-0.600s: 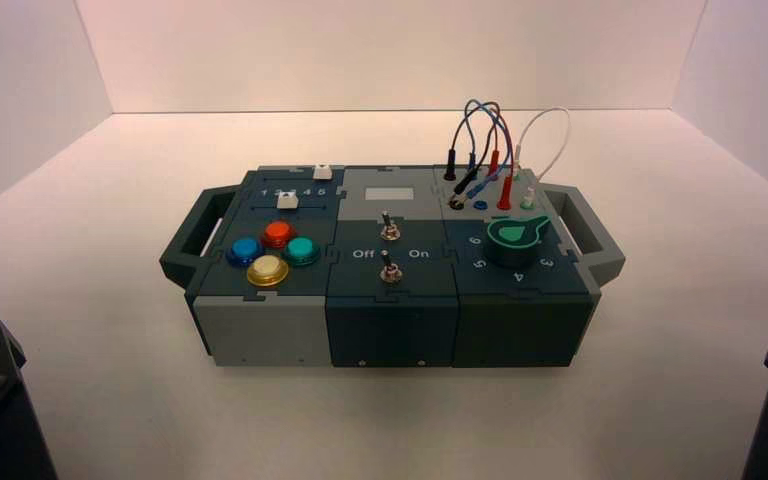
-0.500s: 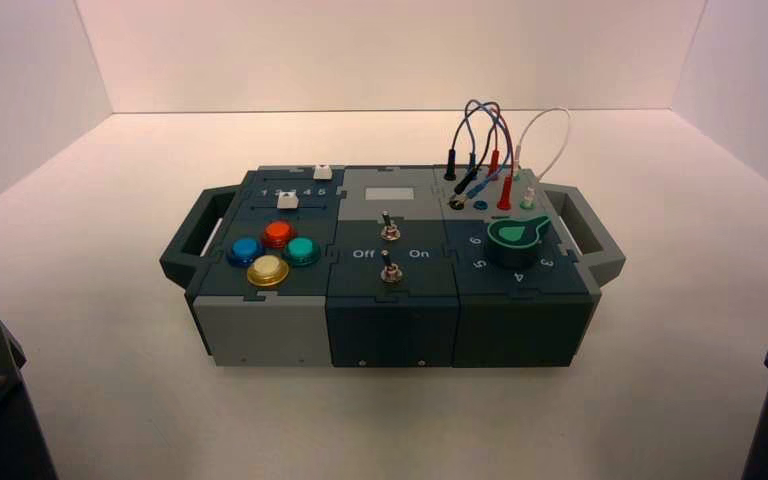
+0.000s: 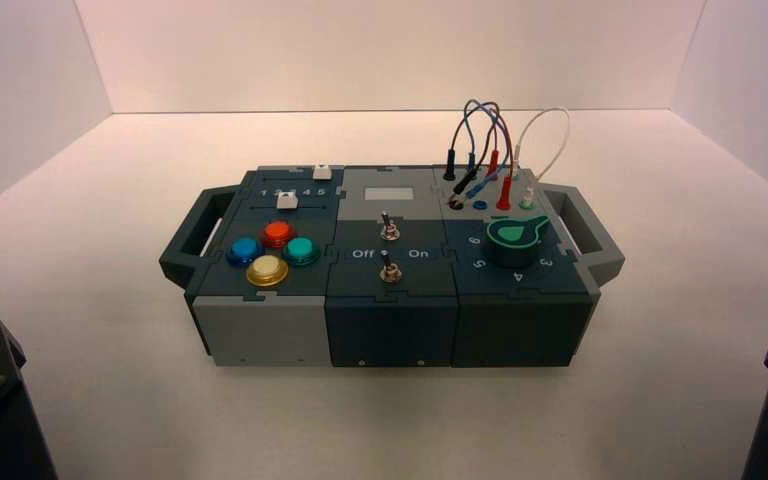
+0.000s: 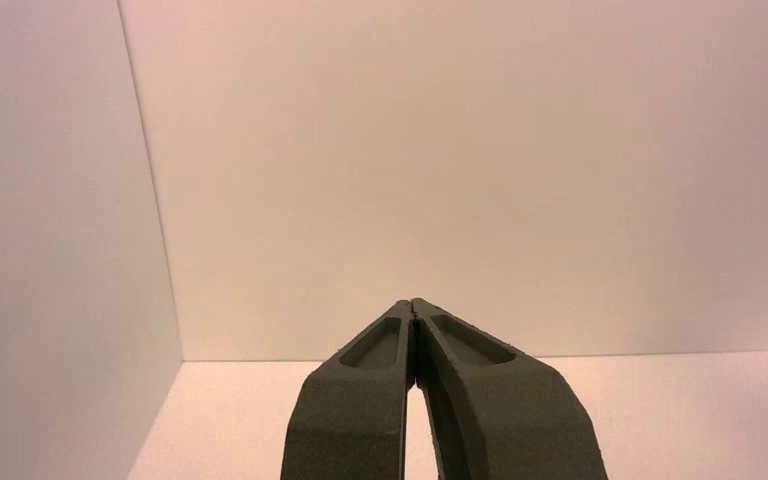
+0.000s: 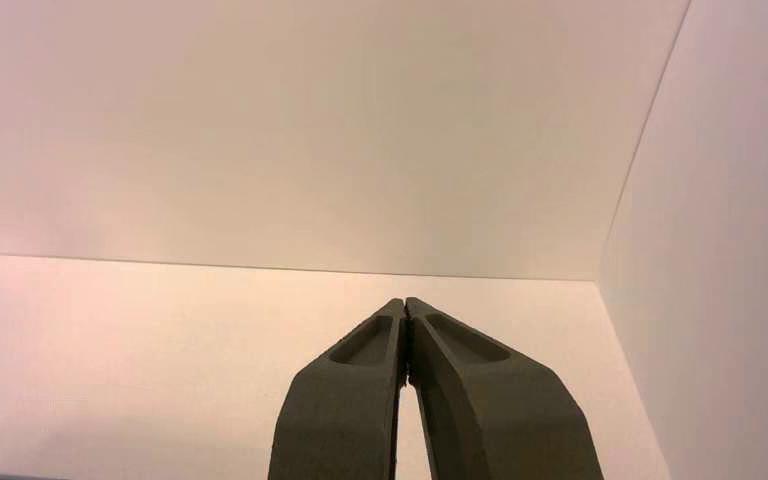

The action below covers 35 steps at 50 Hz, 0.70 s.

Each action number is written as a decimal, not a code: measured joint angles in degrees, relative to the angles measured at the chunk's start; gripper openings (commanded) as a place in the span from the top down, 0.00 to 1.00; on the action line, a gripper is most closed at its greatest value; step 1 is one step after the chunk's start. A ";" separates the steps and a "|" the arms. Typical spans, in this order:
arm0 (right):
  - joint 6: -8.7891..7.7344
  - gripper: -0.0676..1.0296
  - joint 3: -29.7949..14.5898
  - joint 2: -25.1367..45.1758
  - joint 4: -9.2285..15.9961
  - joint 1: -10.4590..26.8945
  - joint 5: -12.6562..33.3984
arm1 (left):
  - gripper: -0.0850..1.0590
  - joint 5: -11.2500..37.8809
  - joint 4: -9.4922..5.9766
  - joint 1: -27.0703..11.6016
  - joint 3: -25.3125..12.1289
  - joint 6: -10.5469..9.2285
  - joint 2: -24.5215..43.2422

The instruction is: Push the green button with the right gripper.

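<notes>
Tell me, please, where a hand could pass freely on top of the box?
Bare spots: the pale grey panel behind the two toggle switches, and the front deck before the yellow button. Crowded: the looping wires and the four-button cluster round the green button.

I see a plain white matte floor (image 3: 380, 420) running back to a smooth white rear wall (image 3: 390, 50), with matching white side walls (image 3: 20, 90) closing both corners under soft, pinkish-warm, even light.

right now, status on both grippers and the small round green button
Right gripper shut, parked, facing the white wall. Left gripper shut, parked too. Small round glossy green button untouched beside red, blue and yellow domes. Nothing over it.
</notes>
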 measured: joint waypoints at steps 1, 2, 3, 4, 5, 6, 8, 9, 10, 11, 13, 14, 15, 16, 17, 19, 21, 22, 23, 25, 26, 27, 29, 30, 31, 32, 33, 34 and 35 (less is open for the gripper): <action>0.00 0.96 0.00 -0.09 0.00 0.00 0.00 | 0.95 0.00 0.00 0.09 0.00 0.00 0.00; -0.09 0.96 0.00 -0.09 0.00 0.00 0.09 | 0.95 0.00 0.00 0.00 0.00 0.09 0.09; 0.00 0.96 0.00 -0.09 0.00 0.00 0.09 | 0.95 0.09 0.00 0.00 0.00 0.00 0.18; 0.00 0.96 0.00 -0.09 0.00 -0.09 0.18 | 0.95 0.35 0.00 0.00 0.00 0.09 0.44; 0.00 0.96 0.00 -0.09 0.00 0.00 0.18 | 0.95 0.44 0.00 0.00 0.00 0.00 0.44; 0.00 0.96 0.00 0.00 -0.09 0.00 0.35 | 0.95 0.62 0.00 0.00 0.00 0.09 0.53; 0.00 0.96 0.00 0.00 0.00 0.00 1.05 | 0.95 1.58 0.00 -0.09 -0.09 0.00 0.97; 0.00 0.96 0.00 0.00 0.00 0.00 1.05 | 0.95 1.58 0.00 -0.09 -0.09 0.00 0.97; 0.00 0.96 0.00 0.00 0.00 0.00 1.05 | 0.95 1.85 0.00 -0.18 -0.09 0.09 1.05; 0.00 0.96 0.00 0.00 0.00 0.00 1.14 | 0.95 2.37 0.00 -0.35 -0.09 0.09 1.05; 0.09 0.96 0.00 -0.09 0.00 0.00 1.41 | 0.95 3.60 0.00 -0.70 -0.44 0.26 1.23; 0.00 0.96 0.00 0.00 0.00 0.00 1.58 | 0.95 4.04 0.00 -0.97 -0.62 0.26 1.23; 0.00 0.96 0.00 0.00 0.09 0.09 1.85 | 0.95 5.10 0.00 -1.41 -0.97 0.44 1.23; 0.00 0.96 0.00 -0.09 0.09 0.09 2.11 | 0.95 5.80 0.09 -1.76 -1.23 0.62 1.23; 0.00 0.96 0.00 -0.09 0.18 0.09 2.20 | 0.95 6.50 0.09 -2.11 -1.49 0.70 1.23; 0.00 0.96 0.00 0.00 0.26 0.26 2.64 | 0.95 8.09 0.09 -2.72 -2.02 1.05 1.32; 0.00 0.96 0.00 0.00 0.35 0.18 3.08 | 0.95 9.93 0.09 -3.60 -2.72 1.41 1.32; 0.00 0.96 0.00 0.00 0.44 0.26 3.43 | 0.95 10.99 0.09 -3.96 -3.16 1.58 1.41; 0.00 0.96 0.00 -0.09 0.53 0.26 3.87 | 0.95 12.30 0.09 -4.31 -3.52 1.76 1.49; 0.00 0.96 0.00 0.00 0.70 0.26 4.57 | 0.95 13.80 0.00 -4.92 -3.96 1.93 1.67; 0.00 0.96 0.00 0.00 0.97 0.35 5.01 | 0.95 14.68 0.09 -5.10 -4.13 2.11 1.76; 0.00 0.96 0.00 0.00 0.97 0.44 5.10 | 0.95 15.12 0.09 -5.27 -4.22 2.11 1.85; 0.00 0.96 0.00 0.00 1.32 0.70 5.71 | 0.95 18.11 0.09 -6.06 -4.92 2.46 2.55; 0.00 0.96 0.00 -0.09 1.49 0.97 5.98 | 0.95 19.51 0.09 -6.59 -5.19 2.46 2.90; 0.00 0.96 0.00 0.00 1.67 1.41 6.42 | 0.95 22.06 0.09 -7.56 -5.62 2.55 3.60; 0.00 0.96 0.00 0.00 1.76 1.67 6.68 | 0.95 22.24 0.09 -7.65 -5.62 2.64 3.60; 0.00 0.96 0.00 0.00 1.76 1.76 6.68 | 0.95 22.85 0.09 -7.91 -5.80 2.64 3.78; 0.00 0.96 0.00 0.00 1.85 2.72 7.47 | 0.95 24.79 0.09 -8.88 -6.06 2.72 4.31; 0.00 0.96 0.00 0.09 1.85 3.60 7.91 | 0.95 26.19 0.09 -9.67 -6.24 2.72 4.75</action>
